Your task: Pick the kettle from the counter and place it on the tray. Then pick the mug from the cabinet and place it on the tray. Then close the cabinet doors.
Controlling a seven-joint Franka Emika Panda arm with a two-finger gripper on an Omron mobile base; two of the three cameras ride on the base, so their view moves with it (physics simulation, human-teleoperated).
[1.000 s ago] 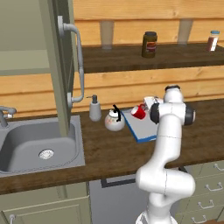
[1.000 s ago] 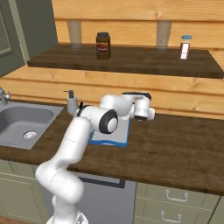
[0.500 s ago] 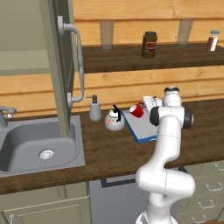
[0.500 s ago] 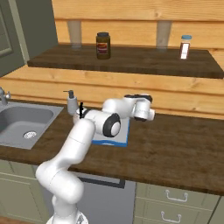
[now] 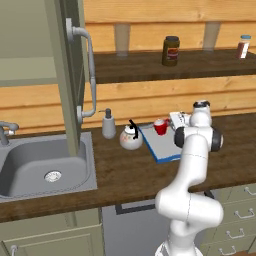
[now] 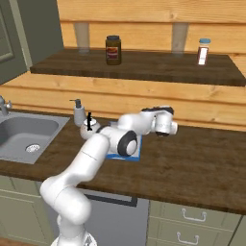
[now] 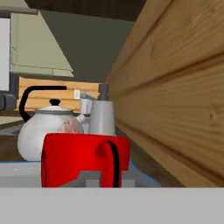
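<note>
The red mug (image 5: 160, 127) stands upright on the far end of the blue-rimmed tray (image 5: 161, 149), which lies on the dark wood table (image 5: 125, 170) to the right of the sink (image 5: 30, 165). In the hand view the mug (image 7: 83, 159) sits right in front of the camera, its handle turned toward it, on the pale tray surface (image 7: 17, 173). The tool (image 5: 176, 119) lies low over the tray's far right part, just to the right of the mug and pointing toward it. Its jaws are drawn almost together with the mug's handle between them, though the pictures do not settle whether anything touches it.

The white kettle (image 5: 131, 138) with its black arched handle rests on the table just off the tray's left edge, seemingly touching the blue rim. From the hand camera the kettle (image 7: 48, 127) shows directly behind the mug, with the grey pump soap dispenser (image 7: 101, 114) behind it, nearer the plank wall. In the left base view the dispenser (image 5: 108, 125) stands left of the kettle.

An olive-grey cabinet door (image 5: 70, 75) hangs swung open above the sink, its curved metal bar handle (image 5: 87, 70) facing the arm. On the wooden shelf (image 5: 165, 67) above stand a dark brown jar (image 5: 171, 50) and a small shaker (image 5: 243, 46).
</note>
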